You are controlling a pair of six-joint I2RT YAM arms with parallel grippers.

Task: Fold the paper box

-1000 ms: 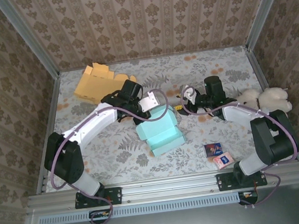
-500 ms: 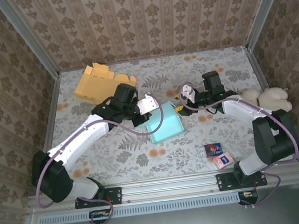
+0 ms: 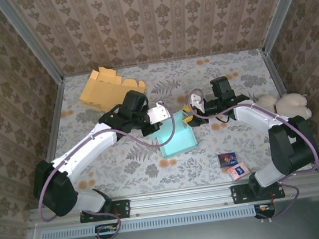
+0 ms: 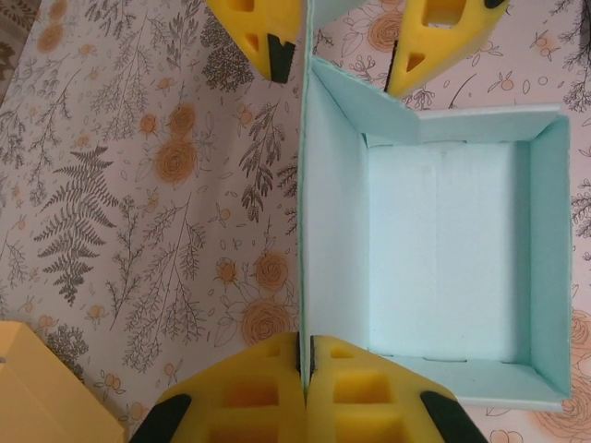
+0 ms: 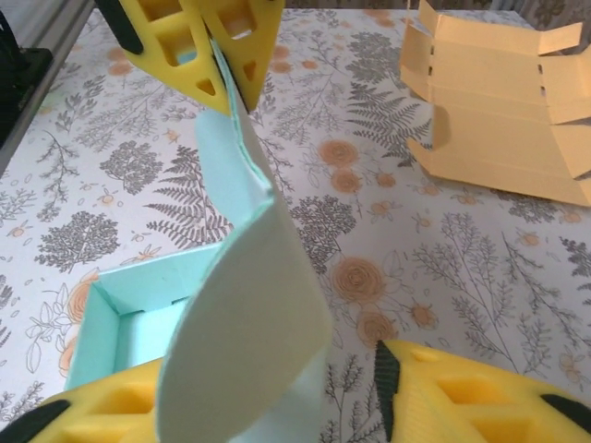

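left gripper [image 4: 305, 343]: pinches tight one side wall of the teal paper box [image 4: 443, 249], hollow side up on the table [image 4: 138, 185]. right gripper [image 4: 337, 78]: gapes, fingers [image 4: 254, 32] either side of the curved flap [image 5: 249, 305] beyond. farther back: flat orange carton [image 3: 102, 90].

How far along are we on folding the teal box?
Done: the teal box has four walls standing around an open tray. In hand: the left tool is pinched on the tall lid flap, and the right tool straddles its other end, jaws not closed. Left: the flap stands upright, so the lid isn't folded over.
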